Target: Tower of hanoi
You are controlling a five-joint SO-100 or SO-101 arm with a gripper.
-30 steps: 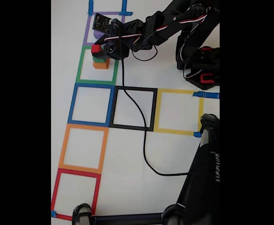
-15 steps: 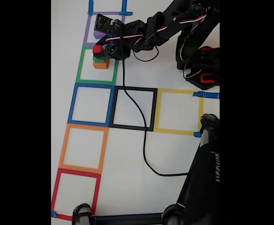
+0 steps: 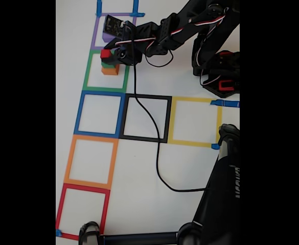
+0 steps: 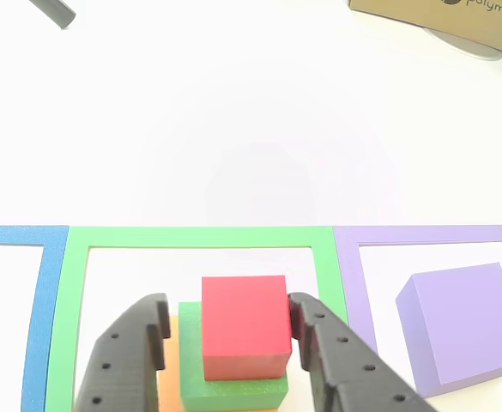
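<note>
A small red block (image 4: pixel 244 326) tops a green block (image 4: pixel 233 390), which rests on an orange block (image 3: pixel 110 71). The stack stands inside the green taped square (image 4: pixel 199 236). My gripper (image 4: pixel 229 305) is open and straddles the red block (image 3: pixel 106 52). The right finger (image 4: pixel 319 343) sits against or very near the block's side, and the left finger (image 4: pixel 135 348) stands clear of it. A purple block (image 4: pixel 461 322) lies in the purple taped square, beside the stack. In the fixed view the arm reaches in from the upper right to the stack.
Blue (image 3: pixel 100 113), black (image 3: pixel 145 118), yellow (image 3: pixel 194 121), orange (image 3: pixel 90 162) and red (image 3: pixel 83 209) taped squares mark the white table. A black cable (image 3: pixel 157 153) trails across the black square. A dark stand (image 3: pixel 218 204) fills the lower right. A cardboard box (image 4: pixel 444 19) sits far back.
The gripper has shifted very slightly over the stack; the red block has also moved slightly.
</note>
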